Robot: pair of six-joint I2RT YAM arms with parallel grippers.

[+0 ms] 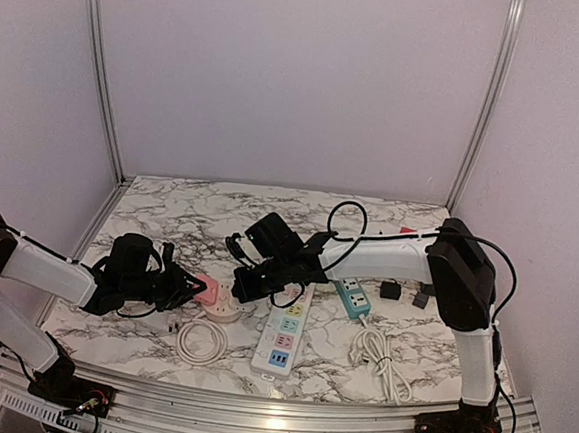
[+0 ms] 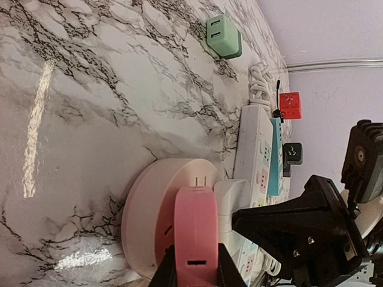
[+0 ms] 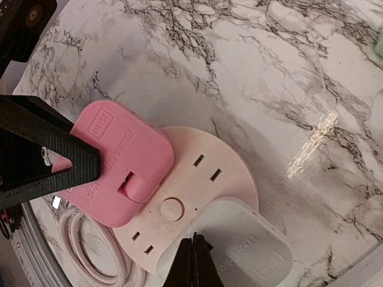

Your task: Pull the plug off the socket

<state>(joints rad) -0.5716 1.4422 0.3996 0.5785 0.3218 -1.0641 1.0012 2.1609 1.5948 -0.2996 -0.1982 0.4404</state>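
Observation:
A round pale-pink socket [image 1: 226,309] lies on the marble table. A pink plug [image 1: 206,289] sits at its left edge and a white plug [image 3: 251,248] on its right side. My left gripper [image 1: 193,291] is shut on the pink plug [image 2: 195,230], one finger on each side. Two empty slots show past the plug's far end in the socket's face [image 2: 146,209]. My right gripper [image 1: 249,285] is shut, its tips [image 3: 192,242] resting at the white plug's edge on the socket [image 3: 203,179]. The pink plug [image 3: 116,167] overlaps the socket's left rim.
A white power strip [image 1: 282,336] and a teal one [image 1: 353,298] lie right of the socket. A coiled white cable [image 1: 202,340] lies in front, another [image 1: 383,362] at the right. A green adapter [image 2: 224,37], a red one [image 2: 290,105] and black ones [image 1: 391,290] lie farther off.

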